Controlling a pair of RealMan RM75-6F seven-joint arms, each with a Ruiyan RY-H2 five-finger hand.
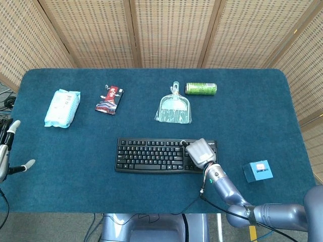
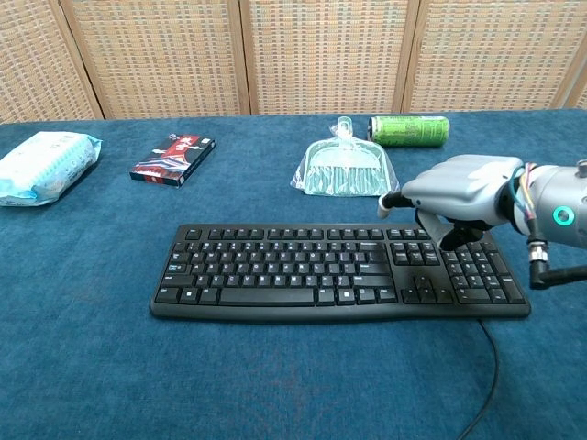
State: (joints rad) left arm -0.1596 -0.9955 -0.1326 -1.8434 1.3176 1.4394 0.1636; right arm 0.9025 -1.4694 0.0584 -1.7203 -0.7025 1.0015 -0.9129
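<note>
A black keyboard [image 1: 161, 155] [image 2: 321, 272] lies at the middle of the blue table [image 1: 75, 166]. My right hand [image 1: 200, 151] [image 2: 456, 189] hovers low over the keyboard's right end, above the number pad. One finger points out to the left and the others are curled under; it holds nothing. I cannot tell whether it touches the keys. My left hand [image 1: 7, 151] shows only in the head view, at the table's far left edge, with its fingers spread and nothing in it.
Behind the keyboard lie a bagged pale green dustpan [image 1: 174, 107] [image 2: 346, 171] and a green can [image 1: 201, 88] [image 2: 409, 129] on its side. A red packet [image 1: 109, 99] [image 2: 173, 159] and a wipes pack [image 1: 62, 108] [image 2: 41, 165] lie at the back left. A small blue box [image 1: 258, 170] sits right of the keyboard.
</note>
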